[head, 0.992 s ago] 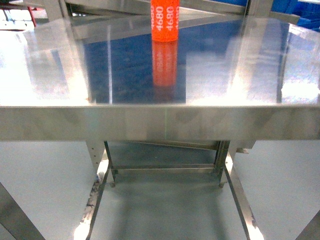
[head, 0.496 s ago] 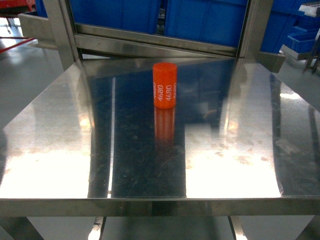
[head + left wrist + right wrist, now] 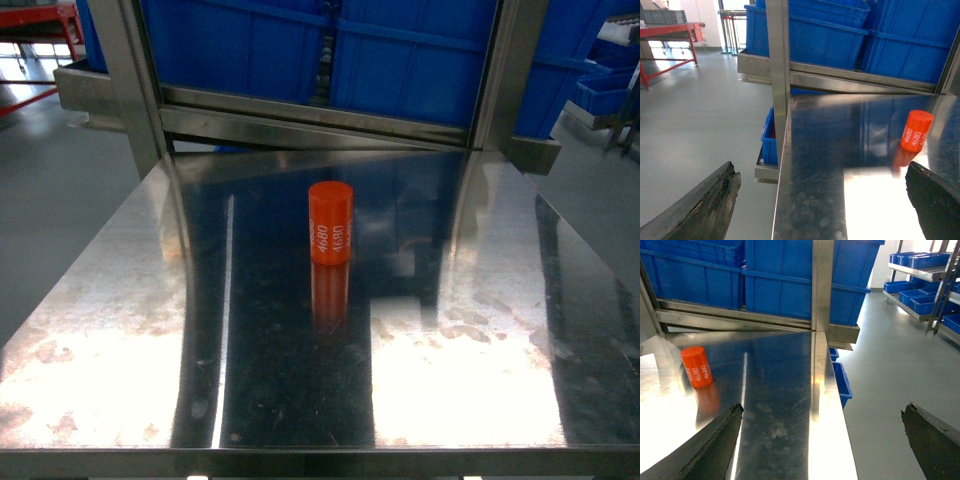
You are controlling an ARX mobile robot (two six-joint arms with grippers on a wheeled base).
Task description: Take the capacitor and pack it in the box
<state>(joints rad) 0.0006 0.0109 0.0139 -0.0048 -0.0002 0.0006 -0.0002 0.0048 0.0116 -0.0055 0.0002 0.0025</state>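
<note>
The capacitor (image 3: 330, 222) is an orange cylinder printed "4680", standing upright near the middle of a shiny steel table (image 3: 120, 330). It also shows at the right in the left wrist view, capacitor (image 3: 916, 130), and at the left in the right wrist view, capacitor (image 3: 696, 366). My left gripper (image 3: 822, 200) is open over the table's left edge, well short of the capacitor. Over the table's right edge my right gripper (image 3: 822, 437) is open too, nothing between its fingers. Neither gripper shows in the head view. The box is out of view.
Blue plastic bins (image 3: 400, 50) fill a steel rack behind the table, with upright posts (image 3: 130, 80) at its back corners. More blue bins (image 3: 920, 260) sit on shelves at the right. A red-framed bench (image 3: 670, 45) stands on the grey floor at the left.
The head view has risen: the table front and legs have dropped out of sight, and the capacitor now appears lower in the frame, with the whole tabletop visible.
</note>
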